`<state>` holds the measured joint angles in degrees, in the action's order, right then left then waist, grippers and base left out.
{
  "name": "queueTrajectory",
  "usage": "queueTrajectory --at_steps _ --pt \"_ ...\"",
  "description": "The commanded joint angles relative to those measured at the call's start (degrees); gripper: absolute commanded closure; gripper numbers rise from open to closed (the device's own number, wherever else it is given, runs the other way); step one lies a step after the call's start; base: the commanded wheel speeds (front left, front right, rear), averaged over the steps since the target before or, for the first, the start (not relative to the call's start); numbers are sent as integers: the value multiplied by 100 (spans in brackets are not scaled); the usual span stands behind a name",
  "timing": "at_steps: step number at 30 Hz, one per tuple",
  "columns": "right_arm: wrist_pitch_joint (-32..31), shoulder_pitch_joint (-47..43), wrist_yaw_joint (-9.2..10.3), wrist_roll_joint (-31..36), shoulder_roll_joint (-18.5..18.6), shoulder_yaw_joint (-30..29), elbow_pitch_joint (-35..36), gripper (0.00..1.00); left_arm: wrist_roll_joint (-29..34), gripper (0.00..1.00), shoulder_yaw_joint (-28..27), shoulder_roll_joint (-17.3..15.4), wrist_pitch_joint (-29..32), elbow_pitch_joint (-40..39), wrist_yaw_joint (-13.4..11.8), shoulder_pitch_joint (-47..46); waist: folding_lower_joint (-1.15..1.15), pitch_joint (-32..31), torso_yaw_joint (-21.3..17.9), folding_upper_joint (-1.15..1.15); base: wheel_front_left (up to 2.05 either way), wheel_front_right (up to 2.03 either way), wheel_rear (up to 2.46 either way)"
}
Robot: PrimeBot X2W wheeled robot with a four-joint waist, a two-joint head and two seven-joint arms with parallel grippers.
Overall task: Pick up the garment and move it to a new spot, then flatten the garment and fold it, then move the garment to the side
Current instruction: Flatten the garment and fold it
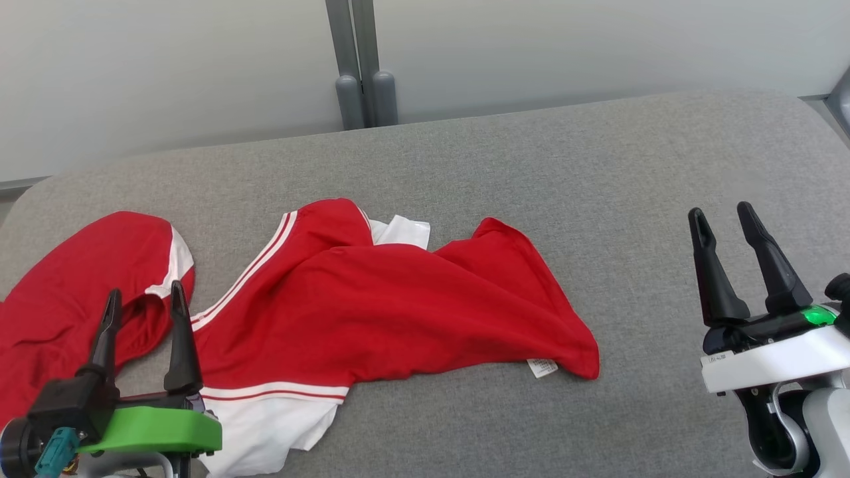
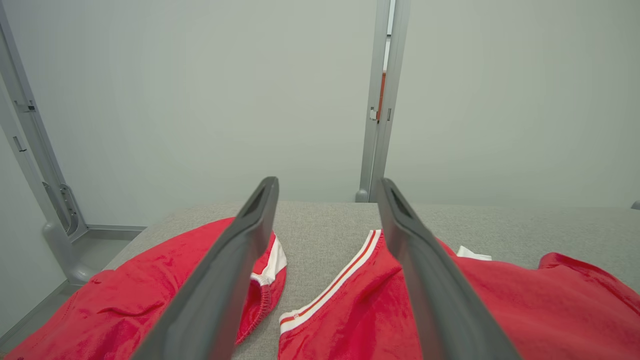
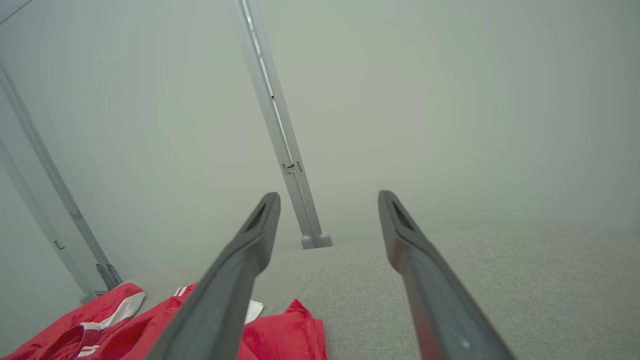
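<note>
Garment (image 1: 372, 299) lies crumpled on the table (image 1: 597, 166), left of centre, neither flat nor folded. Your left gripper (image 1: 145, 289) hangs over it, jaws apart, empty. Your right gripper (image 1: 720, 211) is well clear, also spread, empty. Judgement: flattening, folding and the side move are all left to do.

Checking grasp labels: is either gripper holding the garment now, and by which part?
Nothing is held. The left gripper is open above the red garment; the right gripper is open over the grey surface, apart from it.

Setting: lab-style test cell, with pale partition panels (image 1: 166, 66), grey metal posts (image 1: 362, 66) at twelve o'clock and a grey fabric-covered surface (image 1: 597, 199).
</note>
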<state>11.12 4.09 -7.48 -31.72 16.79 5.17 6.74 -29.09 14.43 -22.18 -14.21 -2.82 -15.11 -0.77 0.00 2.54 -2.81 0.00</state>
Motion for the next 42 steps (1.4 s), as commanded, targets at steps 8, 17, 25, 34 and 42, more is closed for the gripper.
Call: queueTrajectory --at_steps 8,17,25,34,42 --pt "282 -270 -3 545 -331 -107 -388 0 -136 0 -110 98 -70 -82 89 277 0 -47 0 0 0 0 0" --pt "308 -191 -3 714 -386 -29 -628 0 -48 0 -114 153 -99 -34 185 322 0 -41 -12 0 0 0 0" --pt "275 -160 -3 685 -380 4 -695 0 -35 0 -96 149 -90 25 232 317 0 -51 -11 0 0 0 0" --pt "66 -119 -3 580 -415 -52 -695 0 -215 0 -31 38 366 -222 269 339 0 7 29 0 0 0 0" --pt "-1165 -326 -3 278 -369 302 -1090 0 -485 0 135 -159 1384 -381 146 538 0 16 79 0 0 0 0"
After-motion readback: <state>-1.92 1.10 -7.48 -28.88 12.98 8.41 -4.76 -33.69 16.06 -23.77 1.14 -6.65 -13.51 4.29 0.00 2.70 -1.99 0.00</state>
